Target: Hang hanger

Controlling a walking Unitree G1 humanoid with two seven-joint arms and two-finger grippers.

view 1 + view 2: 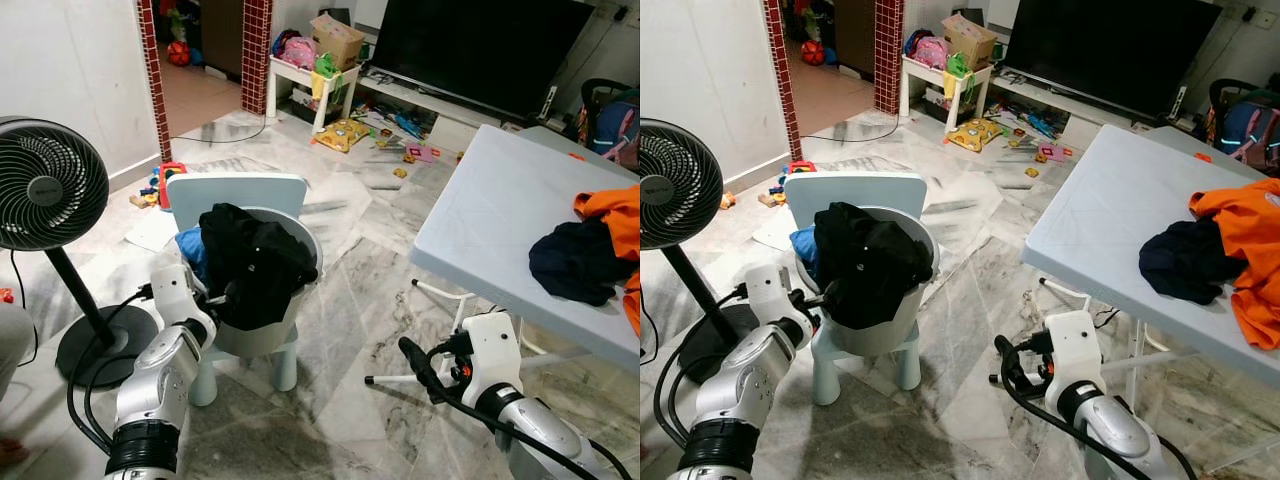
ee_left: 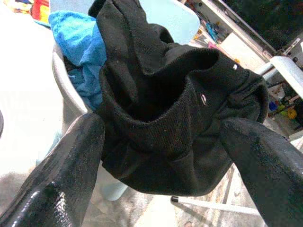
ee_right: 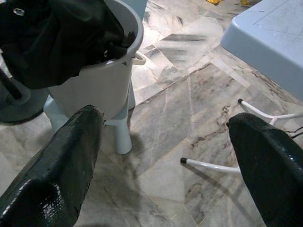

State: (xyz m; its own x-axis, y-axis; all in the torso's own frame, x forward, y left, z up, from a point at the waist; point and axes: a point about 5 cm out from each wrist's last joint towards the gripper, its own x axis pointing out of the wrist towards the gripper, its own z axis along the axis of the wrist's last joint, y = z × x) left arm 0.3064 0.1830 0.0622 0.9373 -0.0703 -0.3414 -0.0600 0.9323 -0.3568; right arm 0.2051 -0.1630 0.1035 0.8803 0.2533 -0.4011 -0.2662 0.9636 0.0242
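A black garment point(image 1: 255, 265) spills over the rim of a white bucket point(image 1: 265, 335), with a blue cloth point(image 2: 78, 45) tucked beside it. The bucket stands on a small pale-blue chair point(image 1: 237, 190). My left gripper point(image 2: 163, 132) is at the bucket's near side, open, its fingers point(image 2: 71, 161) spread to either side of a ribbed fold of the black garment. My right gripper point(image 3: 165, 120) hangs low over the marble floor, to the right of the chair. It is open, with nothing between its fingers point(image 1: 418, 365).
A light-blue table point(image 1: 500, 210) on the right carries an orange cloth point(image 1: 612, 215) and a dark navy one point(image 1: 580, 262); its white legs point(image 1: 440, 375) reach out near my right arm. A standing fan point(image 1: 45, 185) is at my left. Toys point(image 1: 345, 133) litter the floor before the TV point(image 1: 480, 45).
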